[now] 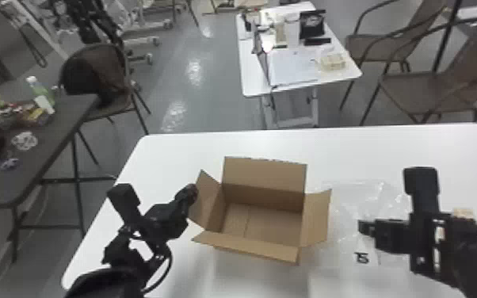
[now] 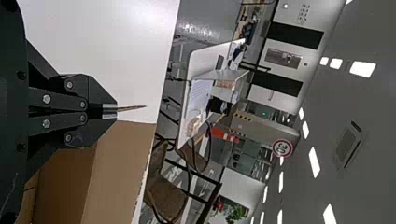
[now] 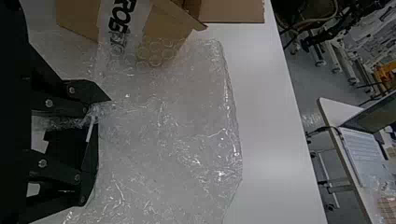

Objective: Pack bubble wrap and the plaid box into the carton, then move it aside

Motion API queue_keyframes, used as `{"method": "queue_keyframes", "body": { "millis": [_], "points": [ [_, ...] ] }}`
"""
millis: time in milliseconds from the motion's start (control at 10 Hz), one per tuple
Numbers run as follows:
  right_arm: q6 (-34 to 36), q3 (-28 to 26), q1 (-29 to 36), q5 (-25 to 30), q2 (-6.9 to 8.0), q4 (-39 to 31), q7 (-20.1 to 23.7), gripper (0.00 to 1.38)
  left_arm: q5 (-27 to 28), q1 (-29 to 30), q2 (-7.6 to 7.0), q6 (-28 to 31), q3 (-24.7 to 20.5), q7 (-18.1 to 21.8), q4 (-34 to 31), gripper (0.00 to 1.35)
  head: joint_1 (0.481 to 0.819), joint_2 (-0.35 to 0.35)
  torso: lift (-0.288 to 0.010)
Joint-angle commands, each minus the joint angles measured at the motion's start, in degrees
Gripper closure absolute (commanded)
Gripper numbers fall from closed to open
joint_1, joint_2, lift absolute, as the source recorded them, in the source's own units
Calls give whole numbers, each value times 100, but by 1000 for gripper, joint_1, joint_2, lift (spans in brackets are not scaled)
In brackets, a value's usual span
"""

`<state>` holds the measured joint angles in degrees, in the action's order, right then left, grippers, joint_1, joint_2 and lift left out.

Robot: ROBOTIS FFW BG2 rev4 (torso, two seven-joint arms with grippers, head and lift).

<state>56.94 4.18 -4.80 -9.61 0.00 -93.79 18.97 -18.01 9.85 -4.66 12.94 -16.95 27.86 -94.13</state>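
On the white bench [image 1: 178, 150]: cardboard carton [image 1: 265, 174] standing open, left tool [image 2: 110, 111] pinching its flap [image 2: 131, 108]; bubble wrap [image 3: 163, 135] lying alongside, right tool [image 3: 102, 142] pinching it. Wrap-packing is seemingly pending, needing lift into carton.

Head view: from high up, facing forward and down over table [image 1: 170, 158], carton [image 1: 265, 172] mid-field, desk [image 1: 252, 85] beyond. Left wrist view: on its side, close by carton, facing outward past table edge to desk and ceiling [image 2: 364, 98]. Right wrist view: sideways, close above wrap [image 3: 187, 116], facing across table. Head/right overlap: wrap. All three: carton, desk.
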Motion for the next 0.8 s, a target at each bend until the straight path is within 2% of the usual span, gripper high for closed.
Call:
{"method": "queue_keyframes", "body": {
  "millis": [0, 200, 400, 600, 700],
  "points": [
    [19, -181, 155, 29, 5, -632, -16, 1191, 0, 8, 0, -10, -19, -8, 0, 1211, 695, 244, -27],
    [71, -365, 313, 56, 5, -1598, -16, 1191, -9, 17, 0, -28, -46, -17, 0, 1211, 695, 223, -27],
    [133, -471, 348, -287, 5, -2266, -16, 1191, 0, 17, 0, -46, -46, -26, 0, 1211, 695, 211, -27],
    [151, -488, 304, -1201, 5, -2407, -16, 1191, 9, 8, 0, -54, 51, -158, 0, 1211, 695, 218, -27],
    [115, -444, 260, -1465, 5, -2389, -16, 1191, 0, -1, -18, -54, 148, -254, 0, 1211, 695, 235, -27]
  ]
}}
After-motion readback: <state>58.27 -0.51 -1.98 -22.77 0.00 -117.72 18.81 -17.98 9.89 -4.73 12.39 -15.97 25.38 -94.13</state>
